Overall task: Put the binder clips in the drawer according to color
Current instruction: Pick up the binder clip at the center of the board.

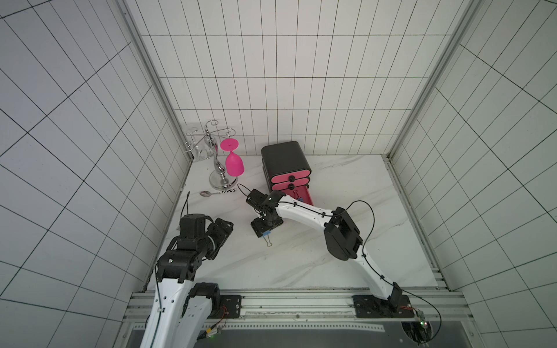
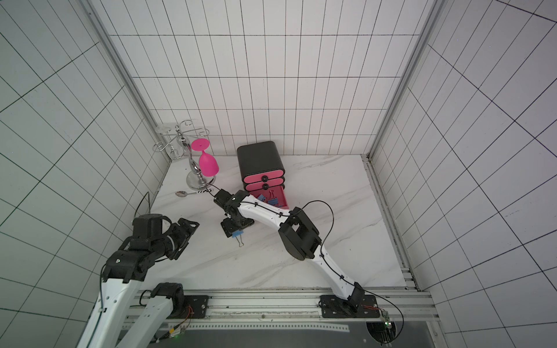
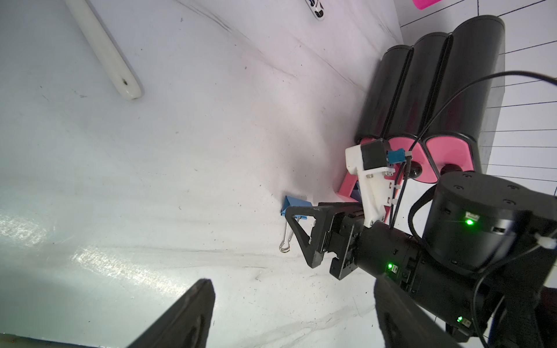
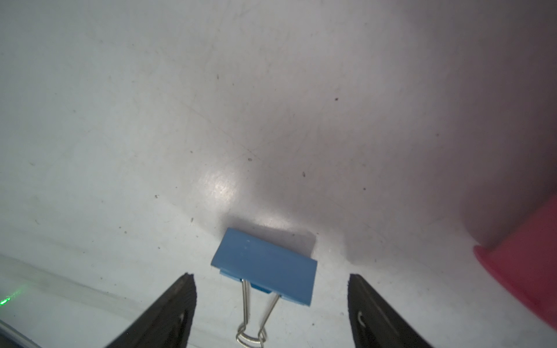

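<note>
A blue binder clip (image 1: 265, 234) (image 2: 238, 234) lies flat on the marble table, its silver wire handles pointing toward the front. My right gripper (image 1: 261, 231) (image 4: 271, 275) hangs open just over it. The clip's body (image 4: 265, 265) sits between the two black fingers, touching neither. The drawer chest (image 1: 284, 159) (image 2: 259, 156) stands at the back. Its bottom drawer (image 2: 284, 197) is pulled out, with blue binder clips (image 2: 272, 201) inside. The two upper drawers are closed. My left gripper (image 1: 224, 226) (image 3: 292, 283) is open and empty near the left wall.
A chrome glass rack (image 1: 218, 177) holding a pink goblet (image 1: 234, 164) stands at the back left, and a spoon (image 1: 206, 193) lies in front of it. A white handle (image 3: 102, 51) rests on the table in the left wrist view. The right forearm (image 1: 304, 212) crosses in front of the open drawer.
</note>
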`<state>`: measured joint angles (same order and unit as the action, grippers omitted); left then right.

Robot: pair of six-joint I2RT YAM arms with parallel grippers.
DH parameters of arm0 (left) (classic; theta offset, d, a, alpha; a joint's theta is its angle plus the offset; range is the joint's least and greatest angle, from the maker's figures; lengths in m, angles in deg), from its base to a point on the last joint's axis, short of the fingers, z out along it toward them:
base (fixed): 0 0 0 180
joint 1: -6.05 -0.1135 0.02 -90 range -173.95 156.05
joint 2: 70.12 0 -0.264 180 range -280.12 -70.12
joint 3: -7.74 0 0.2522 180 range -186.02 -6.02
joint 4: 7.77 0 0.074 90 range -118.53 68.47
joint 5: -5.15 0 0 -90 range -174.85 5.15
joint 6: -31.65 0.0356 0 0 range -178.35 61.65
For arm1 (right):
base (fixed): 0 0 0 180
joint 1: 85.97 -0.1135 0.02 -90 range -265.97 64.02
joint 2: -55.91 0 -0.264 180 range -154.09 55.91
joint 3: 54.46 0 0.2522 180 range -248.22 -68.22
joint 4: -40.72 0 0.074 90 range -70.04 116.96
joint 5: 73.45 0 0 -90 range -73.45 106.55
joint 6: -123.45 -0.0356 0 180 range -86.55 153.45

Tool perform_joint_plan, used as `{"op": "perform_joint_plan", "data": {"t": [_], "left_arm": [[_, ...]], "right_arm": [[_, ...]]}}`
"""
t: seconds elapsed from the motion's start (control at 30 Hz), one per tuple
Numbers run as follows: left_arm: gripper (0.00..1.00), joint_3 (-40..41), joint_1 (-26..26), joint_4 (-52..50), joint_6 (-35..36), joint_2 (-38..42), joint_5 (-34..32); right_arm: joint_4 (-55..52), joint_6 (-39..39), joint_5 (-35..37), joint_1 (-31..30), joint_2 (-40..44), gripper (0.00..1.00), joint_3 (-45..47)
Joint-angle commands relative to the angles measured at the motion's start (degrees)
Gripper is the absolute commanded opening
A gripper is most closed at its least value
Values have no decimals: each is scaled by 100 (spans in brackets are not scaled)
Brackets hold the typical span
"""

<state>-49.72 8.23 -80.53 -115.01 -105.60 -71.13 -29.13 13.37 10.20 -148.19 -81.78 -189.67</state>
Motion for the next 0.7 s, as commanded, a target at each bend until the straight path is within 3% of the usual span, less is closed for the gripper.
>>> {"op": "perform_joint_plan", "data": {"t": [0.0, 0.27, 0.5, 0.67], "left_arm": [[86, -34, -26, 29, -16, 24, -32], [87, 5, -33, 3, -62, 107, -28], [87, 12, -33, -17, -89, 158, -53], [87, 46, -33, 170, -171, 71, -12]], "right_arm": [[-172, 47, -16, -10, -245, 79, -208], [-241, 2, 79, -36, -377, 73, -299], [-255, -44, 235, -11, -129, 52, -166], [17, -217, 180, 196, 553, 45, 400]]}}
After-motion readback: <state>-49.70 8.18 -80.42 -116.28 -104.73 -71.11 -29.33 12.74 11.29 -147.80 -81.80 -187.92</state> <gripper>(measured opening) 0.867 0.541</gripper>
